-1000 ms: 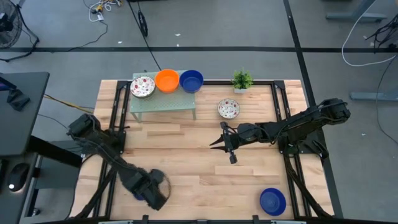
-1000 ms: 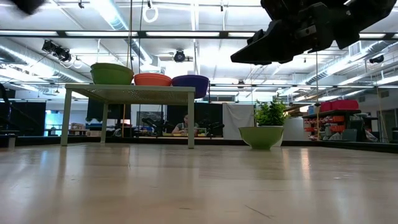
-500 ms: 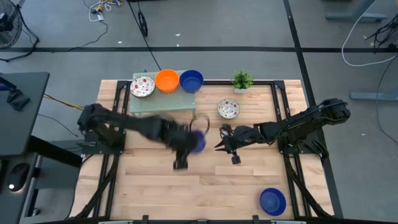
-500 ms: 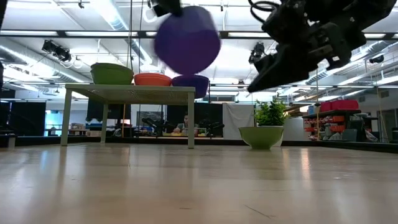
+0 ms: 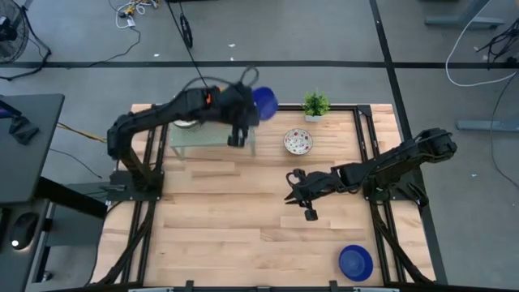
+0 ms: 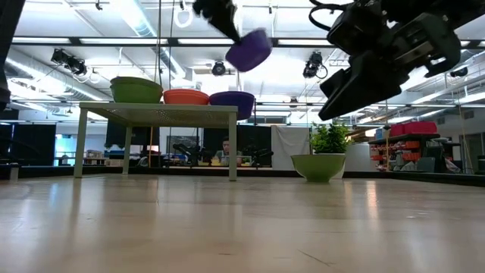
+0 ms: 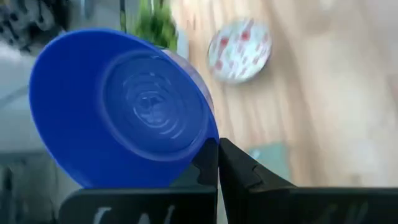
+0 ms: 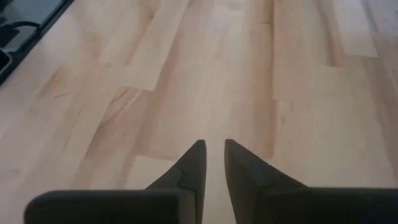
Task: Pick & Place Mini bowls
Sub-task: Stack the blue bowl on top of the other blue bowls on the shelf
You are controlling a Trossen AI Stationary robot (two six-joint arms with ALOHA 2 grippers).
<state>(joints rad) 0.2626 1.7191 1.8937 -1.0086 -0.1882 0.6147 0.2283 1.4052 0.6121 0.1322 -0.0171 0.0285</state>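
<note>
Wooden table (image 5: 243, 235), with a small pale green stand (image 5: 212, 135) near its far edge, toward the left arm's side. Held in the air above the stand's right end: a blue mini bowl (image 5: 264, 101), tilted, pinched at its rim by the left gripper (image 7: 217, 163), fingers closed tight on the wall. Seen from table height as a purple-blue bowl (image 6: 250, 50) hanging high, just above and to the right of another blue bowl (image 6: 233, 101) resting on the stand beside an orange bowl (image 6: 186, 96). So: carried bowl almost over the row, drop point below and slightly toward the left arm's base. No long axis to speak of; round bowl, mouth facing sideways, needing levelling before release, judged from the tilt.

Further out on bare table: a white red-speckled bowl (image 5: 298, 142), just beside a green potted plant (image 5: 315, 104), and one more blue bowl (image 5: 355, 261) near the front edge on the right side.

Right gripper (image 5: 297, 191) hovering mid-table, fingers slightly apart, gripping nothing; closer than the left to both loose bowls, the speckled one lying beyond its fingertips toward the far edge.
</note>
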